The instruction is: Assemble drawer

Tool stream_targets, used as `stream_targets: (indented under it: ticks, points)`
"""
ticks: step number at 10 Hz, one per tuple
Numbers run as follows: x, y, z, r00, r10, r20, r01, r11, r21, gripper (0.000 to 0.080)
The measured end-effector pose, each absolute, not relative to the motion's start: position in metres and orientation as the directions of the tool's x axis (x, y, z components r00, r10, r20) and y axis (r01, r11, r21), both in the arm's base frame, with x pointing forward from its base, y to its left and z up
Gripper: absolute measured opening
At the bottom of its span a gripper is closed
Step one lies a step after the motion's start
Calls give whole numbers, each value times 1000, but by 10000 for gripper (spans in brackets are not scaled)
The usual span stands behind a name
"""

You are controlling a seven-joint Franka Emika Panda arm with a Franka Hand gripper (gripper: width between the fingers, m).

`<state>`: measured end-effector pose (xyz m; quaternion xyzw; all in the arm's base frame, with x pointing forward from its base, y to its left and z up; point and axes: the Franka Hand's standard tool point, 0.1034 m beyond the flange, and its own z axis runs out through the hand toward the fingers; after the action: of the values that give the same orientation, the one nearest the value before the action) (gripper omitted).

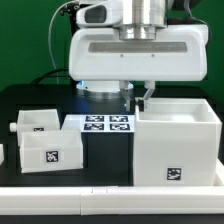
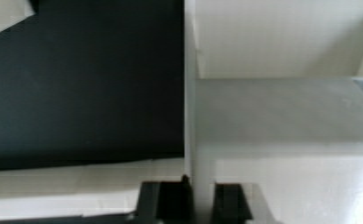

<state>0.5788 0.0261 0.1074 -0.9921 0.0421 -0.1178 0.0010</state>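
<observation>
The large white boxy casing [image 1: 178, 140] stands on the exterior view's right, open at the top, with a square tag low on its front. My gripper [image 1: 140, 96] reaches down onto the casing's left wall. In the wrist view my gripper [image 2: 196, 192] has one dark finger [image 2: 164, 203] on each side of that thin white wall [image 2: 187, 100], closed against it. Two smaller white trays stand on the exterior view's left. One [image 1: 38, 123] is behind with a knob on its left, the other [image 1: 50, 150] is in front with a tag on its face.
The marker board [image 1: 108, 125] lies flat on the black table [image 1: 105, 160] between the trays and the casing. The arm's white base [image 1: 135, 55] rises behind it. In the wrist view, black table [image 2: 89, 90] lies beside the gripped wall.
</observation>
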Motion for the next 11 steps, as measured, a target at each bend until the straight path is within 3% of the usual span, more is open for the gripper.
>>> stream_targets:
  ticks: [8,11]
  points:
    - [582,22,107,962,-114,246,-110,-993,-29,35]
    - [592,21,108,960,53,276,50,-999,19,35]
